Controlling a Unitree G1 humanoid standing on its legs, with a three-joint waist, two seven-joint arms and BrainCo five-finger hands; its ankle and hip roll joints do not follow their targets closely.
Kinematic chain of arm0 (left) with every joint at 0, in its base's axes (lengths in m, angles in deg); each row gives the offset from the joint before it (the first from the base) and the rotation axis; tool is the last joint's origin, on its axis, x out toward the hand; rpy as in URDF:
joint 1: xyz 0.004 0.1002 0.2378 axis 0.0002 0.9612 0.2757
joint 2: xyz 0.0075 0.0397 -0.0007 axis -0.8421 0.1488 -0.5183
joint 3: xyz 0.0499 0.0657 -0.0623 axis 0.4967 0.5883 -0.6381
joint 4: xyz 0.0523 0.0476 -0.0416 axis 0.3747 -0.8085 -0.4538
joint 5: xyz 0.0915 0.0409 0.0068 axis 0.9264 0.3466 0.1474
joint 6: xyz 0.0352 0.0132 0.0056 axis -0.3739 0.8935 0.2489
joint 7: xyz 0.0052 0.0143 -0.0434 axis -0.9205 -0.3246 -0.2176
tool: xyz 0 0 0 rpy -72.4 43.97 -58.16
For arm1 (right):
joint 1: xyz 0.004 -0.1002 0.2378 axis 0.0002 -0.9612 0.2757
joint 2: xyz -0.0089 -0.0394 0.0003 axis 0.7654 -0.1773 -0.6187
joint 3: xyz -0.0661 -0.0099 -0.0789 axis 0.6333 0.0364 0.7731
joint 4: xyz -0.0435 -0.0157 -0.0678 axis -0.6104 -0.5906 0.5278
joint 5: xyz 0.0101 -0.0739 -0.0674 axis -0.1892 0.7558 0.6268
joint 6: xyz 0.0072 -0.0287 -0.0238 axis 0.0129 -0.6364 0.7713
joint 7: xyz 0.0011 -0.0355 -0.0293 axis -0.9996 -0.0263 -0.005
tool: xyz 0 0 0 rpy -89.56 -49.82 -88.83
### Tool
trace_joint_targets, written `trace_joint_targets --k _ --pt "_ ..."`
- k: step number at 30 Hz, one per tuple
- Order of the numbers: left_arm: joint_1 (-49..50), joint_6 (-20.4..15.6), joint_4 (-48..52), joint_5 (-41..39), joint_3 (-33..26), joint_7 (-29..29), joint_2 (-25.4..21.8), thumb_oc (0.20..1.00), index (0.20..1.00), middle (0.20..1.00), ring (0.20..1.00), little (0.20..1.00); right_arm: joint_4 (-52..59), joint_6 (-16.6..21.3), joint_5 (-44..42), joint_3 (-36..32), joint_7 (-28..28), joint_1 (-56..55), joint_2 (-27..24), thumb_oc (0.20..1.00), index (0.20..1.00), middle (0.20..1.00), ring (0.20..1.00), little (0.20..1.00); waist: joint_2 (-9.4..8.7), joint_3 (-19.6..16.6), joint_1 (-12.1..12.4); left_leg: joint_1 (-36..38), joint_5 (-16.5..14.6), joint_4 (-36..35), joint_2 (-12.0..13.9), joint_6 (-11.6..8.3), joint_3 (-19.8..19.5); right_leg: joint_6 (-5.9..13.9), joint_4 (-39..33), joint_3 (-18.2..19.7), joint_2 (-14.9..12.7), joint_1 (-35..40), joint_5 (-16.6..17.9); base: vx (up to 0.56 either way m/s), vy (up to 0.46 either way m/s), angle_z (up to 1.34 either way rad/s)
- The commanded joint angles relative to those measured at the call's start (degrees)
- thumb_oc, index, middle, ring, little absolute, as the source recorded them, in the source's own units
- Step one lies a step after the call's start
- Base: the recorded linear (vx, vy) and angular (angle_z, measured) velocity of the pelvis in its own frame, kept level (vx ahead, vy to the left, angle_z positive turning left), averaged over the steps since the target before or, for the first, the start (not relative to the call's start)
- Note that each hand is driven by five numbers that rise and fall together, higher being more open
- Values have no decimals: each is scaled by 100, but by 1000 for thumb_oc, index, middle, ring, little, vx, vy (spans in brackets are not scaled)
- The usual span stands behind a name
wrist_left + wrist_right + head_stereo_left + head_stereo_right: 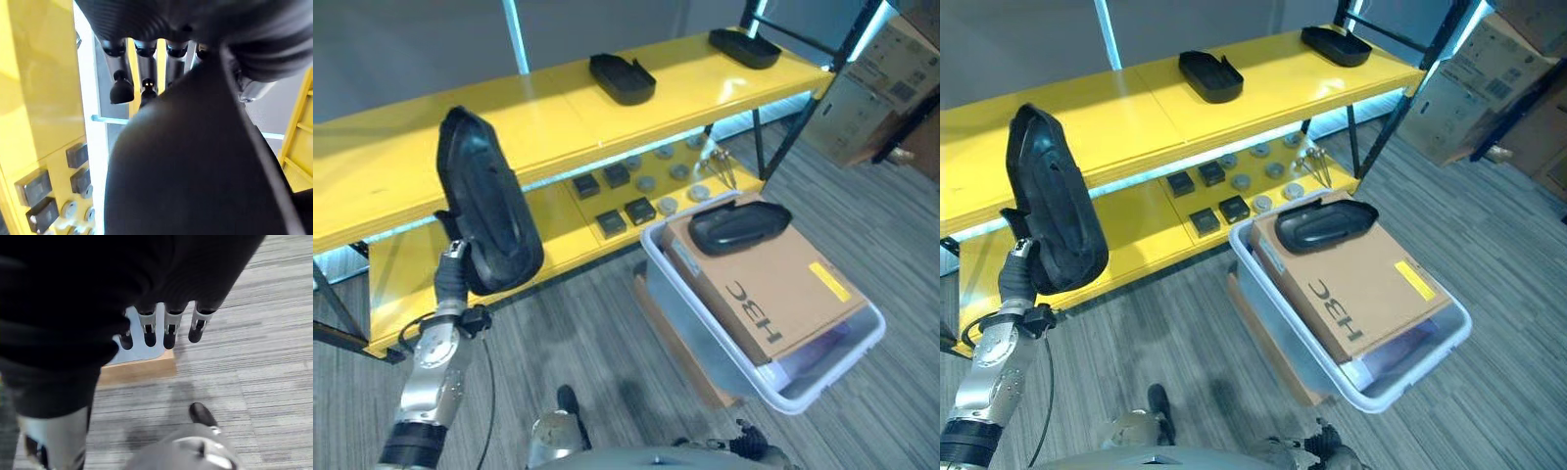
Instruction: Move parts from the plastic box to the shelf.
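Note:
My left hand (453, 271) is shut on a long black moulded part (484, 201) and holds it upright in front of the left end of the yellow shelf (558, 122). In the left wrist view the part (195, 161) rises past the fingers (146, 66). Two more black parts (623, 78) (744, 47) lie on the shelf's top board. Another black part (739, 225) rests on a cardboard box (773, 284) inside the clear plastic box (700, 318) on the floor at right. My right hand (171, 328) hangs open over the carpet.
The lower shelf board holds small black blocks (625, 211) and round metal pieces (677, 172). A wooden board (139, 373) lies under the plastic box. Stacked cardboard cartons (876, 93) and the shelf's black braces (803, 108) stand at the right.

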Motion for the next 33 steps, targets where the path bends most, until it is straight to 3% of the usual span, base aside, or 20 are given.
trace_joint_targets --k 1,6,11,13,16,17,20,21,23,26,28,33 --pt "-182 -723 370 -74 -310 267 -81 200 200 200 200 200 -7 -61 -247 -76 57 -92 -1 1000 1000 1000 1000 1000 158 -203 77 -848 353 -15 457 -386 -649 -77 82 -212 615 108 -360 195 175 10" --pt "-425 -539 341 -150 -203 517 -174 200 200 200 200 200 -286 -58 -613 -274 107 -141 98 1000 1000 1000 1000 1000 69 -401 176 -743 -197 133 -209 92 -766 112 767 -90 321 285 -735 244 235 15" --pt "-733 -371 331 -267 100 433 -226 200 200 200 200 200 -415 96 -646 -562 50 -172 83 1000 1000 1000 1000 1000 70 -353 -45 -602 -616 170 -707 568 -805 387 2645 432 -161 -417 -143 135 220 27" --pt "-879 -315 324 -299 249 235 -229 200 200 200 200 200 -426 123 -677 -628 37 -129 54 1000 1000 1000 1000 1000 102 -262 -226 -444 -745 140 -850 679 -915 422 3109 872 -119 -968 78 127 71 7" --pt "-1105 -271 303 -299 423 26 -189 200 200 200 200 200 -485 219 -687 -642 -22 -35 -13 1000 1000 1000 1000 1000 143 -118 -435 -203 -732 41 -879 589 -1154 333 2605 1199 122 -1368 189 95 -108 16" --pt "-1223 -246 312 -247 503 -81 -164 200 200 200 200 200 -536 304 -684 -684 -61 5 -54 1000 1000 1000 1000 1000 150 -15 -571 -90 -658 -11 -797 516 -1239 240 1698 1299 289 -1514 478 131 -302 23" --pt "-1320 -208 333 -227 660 -69 -139 200 200 200 200 200 -721 462 -726 -839 -101 3 -42 1000 1000 1000 1000 1000 -38 77 -835 134 -859 -34 -896 461 -1663 465 -248 1928 450 -1689 1086 226 -360 24" --pt "-1310 -193 353 -255 679 -2 -141 200 200 200 200 200 -738 455 -723 -905 -111 -11 -10 1000 1000 1000 1000 1000 -84 91 -885 167 -930 1 -909 474 -1782 515 -535 2107 435 -1781 1263 310 -337 94" --pt "-1131 -175 472 -321 633 224 -157 200 200 200 200 200 -686 400 -581 -1071 -118 -127 88 1000 1000 1000 1000 1000 -143 161 -970 326 -1136 135 -814 498 -1949 609 -647 2312 364 -1971 1501 351 -340 118" --pt "-1033 -46 597 -388 586 303 -136 200 200 200 200 200 -696 379 -438 -1090 -165 -254 93 1000 1000 1000 1000 1000 -237 99 -986 410 -1145 213 -649 436 -1944 620 -528 2269 408 -1717 1306 271 -276 58" --pt "-1197 49 557 -549 728 162 -42 200 200 200 200 200 -710 405 -430 -952 -178 -282 40 1000 1000 1000 1000 1000 -361 -22 -1055 394 -1126 396 -370 276 -1769 477 -435 2207 536 -1420 1121 304 -366 67" --pt "-1461 139 482 -612 910 -9 159 200 200 200 200 200 -765 290 -895 -947 -250 -130 -120 1000 1000 1000 1000 1000 -438 -94 -1108 255 -1045 680 44 47 -1516 230 -565 2035 772 -1133 872 153 -253 52"
